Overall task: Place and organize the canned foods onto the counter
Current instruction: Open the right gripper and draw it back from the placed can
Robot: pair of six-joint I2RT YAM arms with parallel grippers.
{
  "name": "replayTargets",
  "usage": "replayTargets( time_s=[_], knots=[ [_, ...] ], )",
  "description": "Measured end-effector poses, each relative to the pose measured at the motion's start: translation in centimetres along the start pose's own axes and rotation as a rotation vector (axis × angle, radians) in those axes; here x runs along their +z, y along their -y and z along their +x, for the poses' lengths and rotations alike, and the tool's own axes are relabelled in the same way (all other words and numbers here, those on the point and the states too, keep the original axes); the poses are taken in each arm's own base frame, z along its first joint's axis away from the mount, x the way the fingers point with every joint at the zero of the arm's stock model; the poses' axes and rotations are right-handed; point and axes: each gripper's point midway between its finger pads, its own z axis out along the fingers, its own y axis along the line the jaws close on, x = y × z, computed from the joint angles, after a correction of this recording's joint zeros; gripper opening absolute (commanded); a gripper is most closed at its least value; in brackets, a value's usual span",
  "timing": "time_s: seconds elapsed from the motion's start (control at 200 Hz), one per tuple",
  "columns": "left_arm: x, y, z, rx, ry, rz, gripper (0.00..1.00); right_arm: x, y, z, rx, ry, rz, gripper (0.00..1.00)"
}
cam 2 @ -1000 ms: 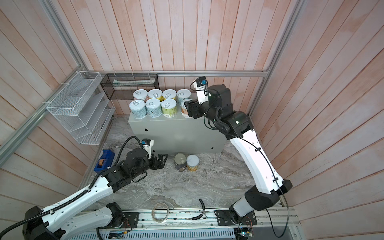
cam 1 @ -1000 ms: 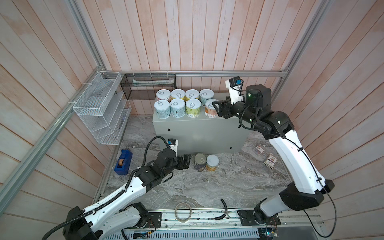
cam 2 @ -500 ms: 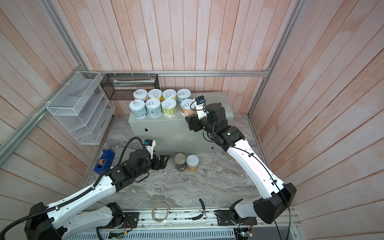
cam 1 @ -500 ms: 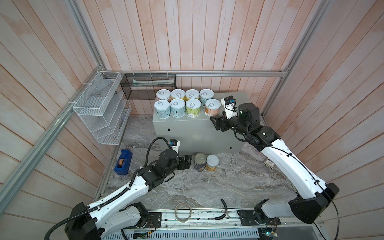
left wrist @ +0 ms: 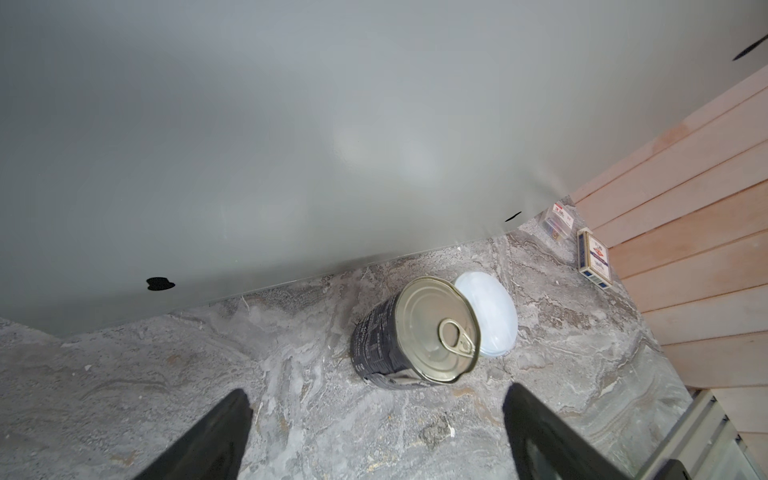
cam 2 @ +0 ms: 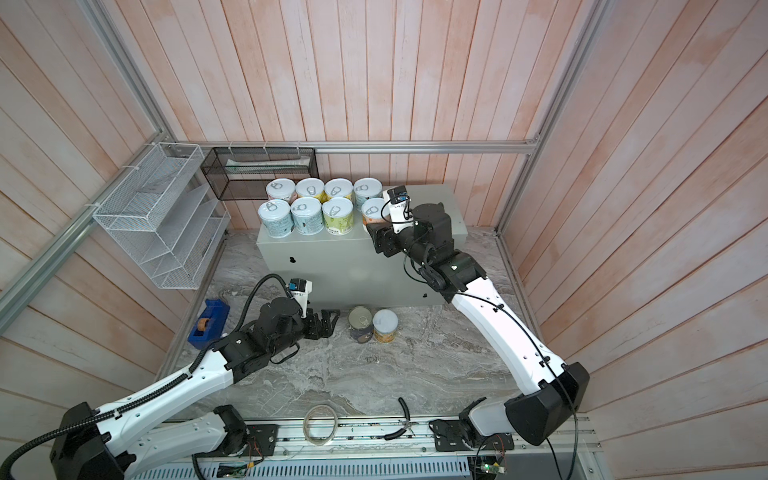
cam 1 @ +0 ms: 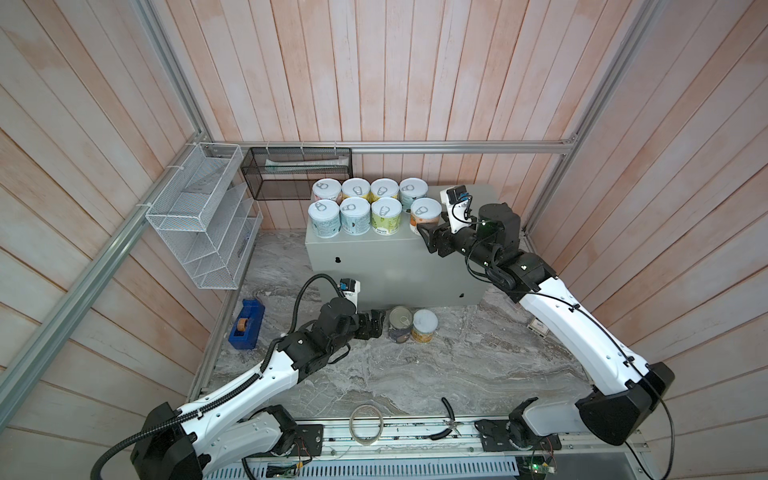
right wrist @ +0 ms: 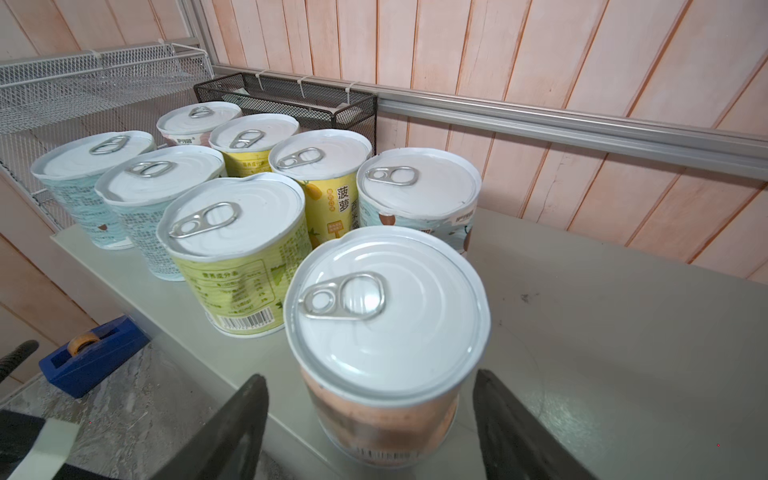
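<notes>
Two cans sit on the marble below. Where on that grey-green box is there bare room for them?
The counter's right part is bare, bordered by the orange can, the back wall and its right edge; the open right pincer hangs at the front edge by that can. The left part is crowded: eight cans in two rows.

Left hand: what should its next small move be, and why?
Probably ease the left hand forward until it straddles the dark can. The hand is open and short of that can, which stands on the floor beside the white-lidded can, not yet on the counter.
</notes>
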Motion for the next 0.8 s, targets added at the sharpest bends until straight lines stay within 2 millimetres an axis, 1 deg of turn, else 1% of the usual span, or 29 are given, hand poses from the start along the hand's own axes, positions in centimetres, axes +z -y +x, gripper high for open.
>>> replayTargets(
  time_s=[0.275,0.645,0.8],
  knots=[
    [0.3,-0.1,0.3,-0.005,-0.011,-0.007,0.97,1.0,-0.3,0.4,0.002,-0.005,-0.025,0.75],
    [0.6,-0.3,0.6,-0.003,-0.021,-0.013,0.96,1.6,-0.5,0.4,0.01,0.003,-0.036,0.73],
    [0.7,-0.3,0.7,-0.003,-0.026,-0.016,0.97,1.7,-0.6,0.4,0.014,0.002,-0.044,0.74]
  ],
)
